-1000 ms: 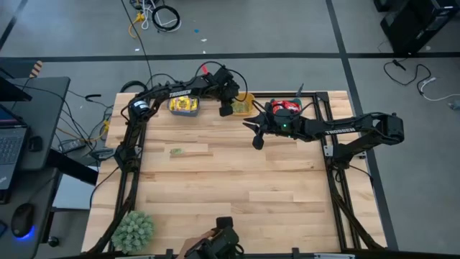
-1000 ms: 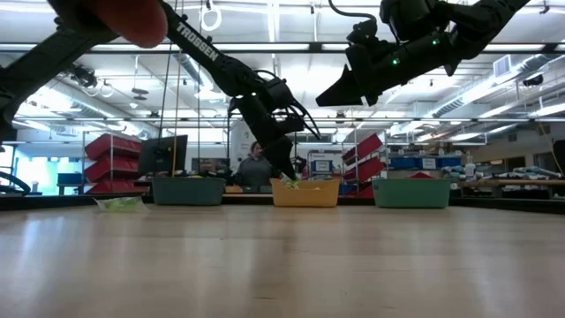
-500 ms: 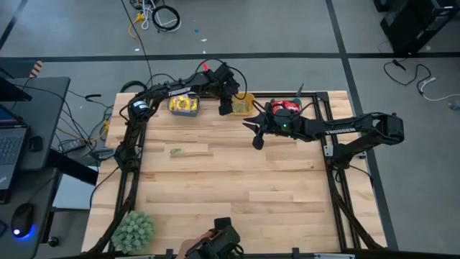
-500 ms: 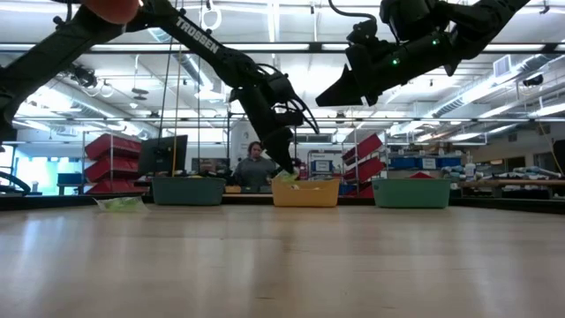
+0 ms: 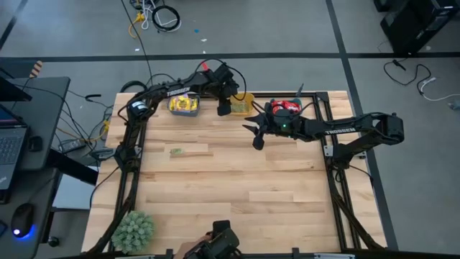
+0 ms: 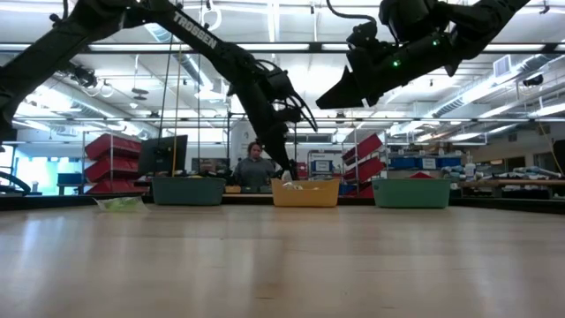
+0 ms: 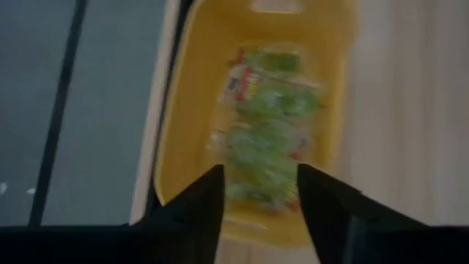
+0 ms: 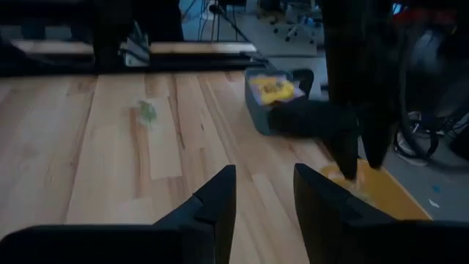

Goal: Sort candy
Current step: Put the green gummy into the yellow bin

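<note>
Pale green candy packets [image 7: 267, 125] lie in a yellow-orange bin [image 7: 333, 88] at the table's far edge. My left gripper [image 7: 260, 198] hangs open just above this bin [image 5: 244, 105], with nothing between its fingers [image 6: 284, 173]. One more green packet [image 5: 175, 151] lies flat on the table at the left [image 8: 149, 111]. Yellow candy fills a teal bin [image 5: 183, 106], and red candy fills another [image 5: 287, 106]. My right gripper [image 8: 262, 194] stands open in the air near mid-table [image 5: 255, 134], holding nothing.
The three bins stand in a row along the far edge [image 6: 187, 190] [image 6: 305, 192] [image 6: 411, 193]. A fuzzy green plant [image 5: 133, 229] sits at the near left corner. A dark camera [image 5: 221, 241] stands at the near edge. Bare wood lies between.
My left gripper has risen a little from the yellow-orange bin. The green packet that showed at its fingertips is still just below them.
</note>
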Controlling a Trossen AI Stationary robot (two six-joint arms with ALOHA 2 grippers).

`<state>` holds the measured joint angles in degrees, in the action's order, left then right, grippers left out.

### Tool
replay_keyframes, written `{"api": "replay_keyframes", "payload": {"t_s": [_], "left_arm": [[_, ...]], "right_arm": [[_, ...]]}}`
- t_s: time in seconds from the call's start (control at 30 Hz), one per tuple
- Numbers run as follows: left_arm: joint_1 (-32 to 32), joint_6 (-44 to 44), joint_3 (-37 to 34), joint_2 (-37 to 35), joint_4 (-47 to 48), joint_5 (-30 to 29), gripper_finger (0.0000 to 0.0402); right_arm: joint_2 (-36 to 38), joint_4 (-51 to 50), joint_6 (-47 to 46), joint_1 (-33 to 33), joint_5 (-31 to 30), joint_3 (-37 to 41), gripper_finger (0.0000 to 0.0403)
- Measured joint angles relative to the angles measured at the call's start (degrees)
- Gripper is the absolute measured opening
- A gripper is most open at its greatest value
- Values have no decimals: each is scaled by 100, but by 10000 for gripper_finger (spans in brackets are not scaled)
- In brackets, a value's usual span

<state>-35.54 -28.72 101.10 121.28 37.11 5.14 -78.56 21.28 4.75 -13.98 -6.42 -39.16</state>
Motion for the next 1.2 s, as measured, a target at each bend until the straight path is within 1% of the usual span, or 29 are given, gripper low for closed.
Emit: {"api": "replay_keyframes", "payload": {"t_s": [0.07, 0.13, 0.2, 0.23, 0.27, 0.3, 0.37, 0.43, 0.53, 0.67, 0.73, 0.9, 1.0, 1.1, 1.2], "left_arm": [[19, -123, 0, -129, 255, 85, 142], [42, -205, -2, -221, 356, 103, 94], [57, -232, -14, -292, 483, 267, 38], [71, -228, -15, -319, 488, 413, 20], [71, -212, -15, -348, 473, 593, 12], [83, -181, -15, -369, 479, 720, 10], [125, -127, -15, -378, 424, 844, 7], [188, -124, -20, -374, 385, 860, 3], [278, -61, -20, -374, 36, 964, 2], [371, 115, -20, -374, -296, 1440, 1], [434, 171, -20, -374, -390, 1561, 1], [608, 263, -20, -370, -761, 1595, 1], [682, 366, -21, -370, -962, 1727, 1], [746, 526, -269, -372, -1632, 1818, 0], [755, 802, -586, -359, -2136, 1893, 0]], "right_arm": [[-2, -104, 25, 0, 0, 2, 121], [-2, -150, 52, 4, -5, 5, 108], [-2, 13, 168, 17, -119, 77, 82], [-2, 101, 240, 15, -152, 127, 65], [-2, 202, 280, 15, -160, 174, 45], [-2, 311, 312, 15, -164, 222, 24], [-2, 509, 357, -14, -157, 335, 9], [-2, 722, 361, -22, -138, 493, 10], [-2, 1153, 402, -59, 22, 758, 2], [-2, 1787, 397, -115, 48, 1112, 1], [-2, 1982, 394, -122, 48, 1230, 0], [-2, 2153, 380, -122, 50, 1410, 0], [-2, 2214, 384, -122, 50, 1435, 0], [-2, 2370, 431, -122, 62, 1436, 0], [-2, 2470, 471, -149, 357, 1436, 0]]}}
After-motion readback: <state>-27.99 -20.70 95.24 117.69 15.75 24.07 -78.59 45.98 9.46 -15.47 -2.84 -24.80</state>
